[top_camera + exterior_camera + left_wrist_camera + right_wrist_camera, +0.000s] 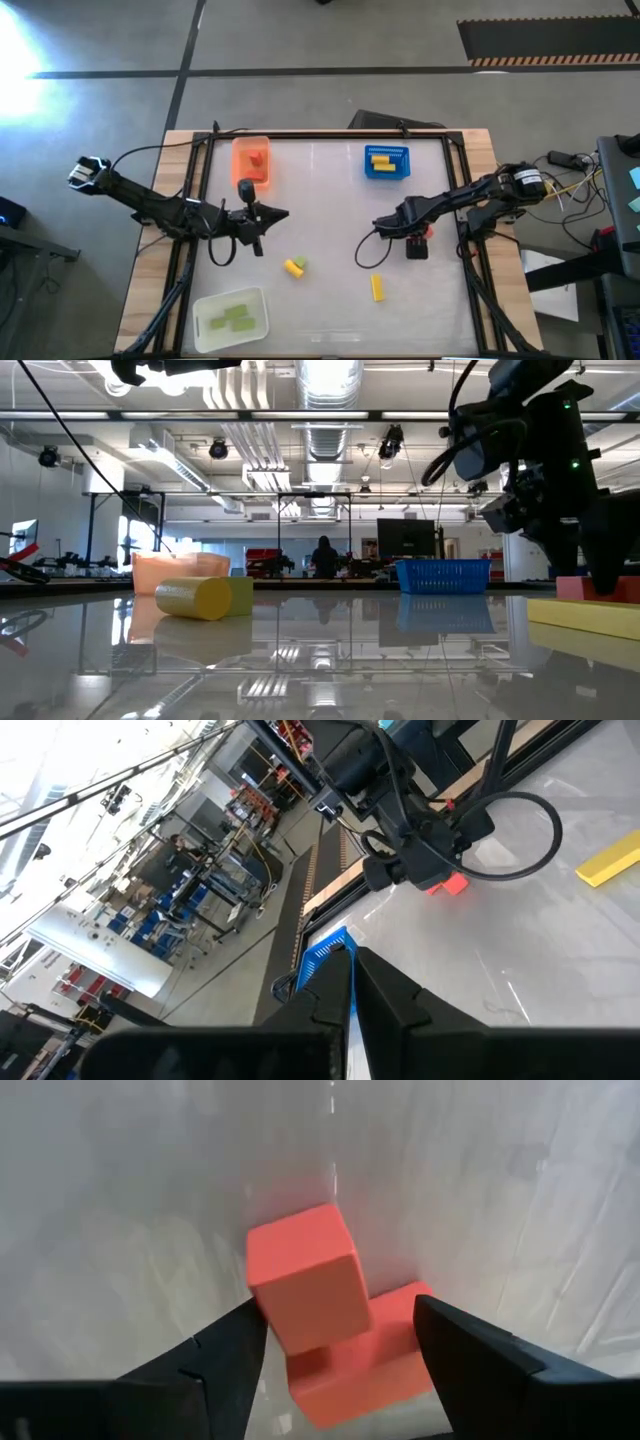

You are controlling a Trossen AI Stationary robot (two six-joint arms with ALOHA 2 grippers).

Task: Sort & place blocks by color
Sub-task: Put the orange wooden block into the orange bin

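Table (330, 300) under me, white top. White tray (205, 305) near the front-left corner w/ green blocks (233, 315); orange tray (238, 152) at back-left w/ two red blocks (256, 158); blue tray (372, 170) at back w/ yellow blocks (381, 160). My left gripper (282, 213) hangs mid-table, fingers pressed together, nothing in them. My right gripper (340, 1345) is down at the right side, fingers spread either side of two red blocks (320, 1295), one stacked on the other. Loose yellow bar (377, 287) near front; yellow cylinder (292, 267) touching a small green block (301, 262).
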